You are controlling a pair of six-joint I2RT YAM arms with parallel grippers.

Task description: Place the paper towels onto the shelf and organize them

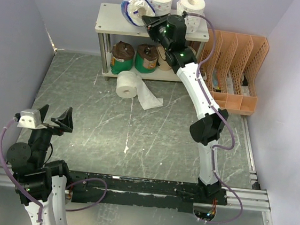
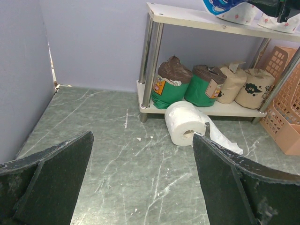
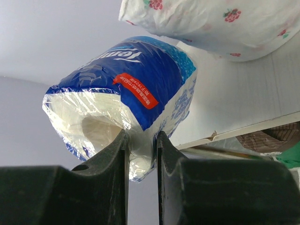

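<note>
My right gripper (image 1: pixel 146 21) is shut on the wrapper edge of the blue-white wrapped roll (image 1: pixel 133 8), holding it over the top board of the shelf (image 1: pixel 110 22); in the right wrist view the roll (image 3: pixel 126 89) sits just above my fingertips (image 3: pixel 123 140). Two white patterned rolls (image 1: pixel 159 0) (image 1: pixel 191 7) stand on the top board. Two green-wrapped rolls (image 1: pixel 122 57) (image 1: pixel 146 58) and tan rolls (image 2: pixel 253 88) sit on the lower board. A plain white roll with a loose sheet (image 1: pixel 127 84) lies on the floor before the shelf. My left gripper (image 1: pixel 53 119) is open and empty, near the front left.
An orange perforated file organizer (image 1: pixel 234 73) stands right of the shelf. Walls close in the left, back and right. A black rail (image 1: pixel 147 187) runs along the near edge between the arm bases.
</note>
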